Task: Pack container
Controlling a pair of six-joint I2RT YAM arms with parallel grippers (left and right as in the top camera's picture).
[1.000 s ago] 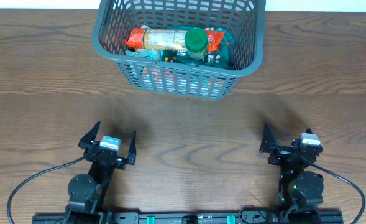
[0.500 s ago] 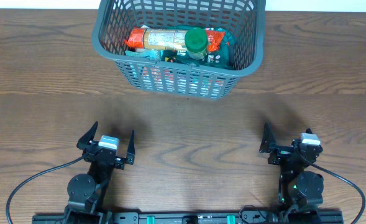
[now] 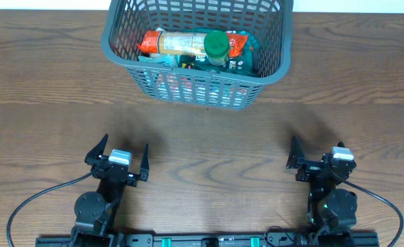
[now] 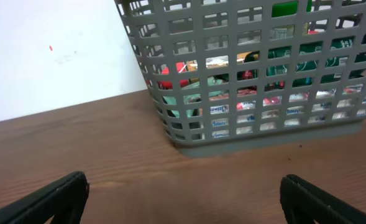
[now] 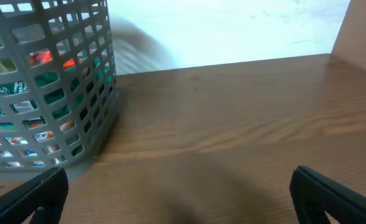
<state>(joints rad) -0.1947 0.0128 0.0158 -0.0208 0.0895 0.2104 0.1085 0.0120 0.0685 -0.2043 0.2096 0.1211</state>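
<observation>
The dark grey lattice container point(image 3: 188, 86) stands at the far middle of the table, holding several grocery packets, a long orange-ended packet point(image 3: 181, 44) and a green-capped jar point(image 3: 216, 45). It also shows in the left wrist view point(image 4: 170, 93) and the right wrist view point(image 5: 102, 93). My left gripper point(image 3: 117, 154) is open and empty at the near left, well short of the container. My right gripper point(image 3: 316, 152) is open and empty at the near right. In the wrist views, the left fingers point(image 4: 183, 199) and the right fingers point(image 5: 179, 196) are spread wide over bare wood.
The wooden table point(image 3: 202, 137) lies between the grippers and the container. A white wall point(image 5: 232, 25) rises behind the table. A tan panel point(image 5: 360, 28) stands at the far right. Black cables point(image 3: 30, 199) run from the arm bases.
My left gripper has shifted very slightly left. Nothing else has moved.
</observation>
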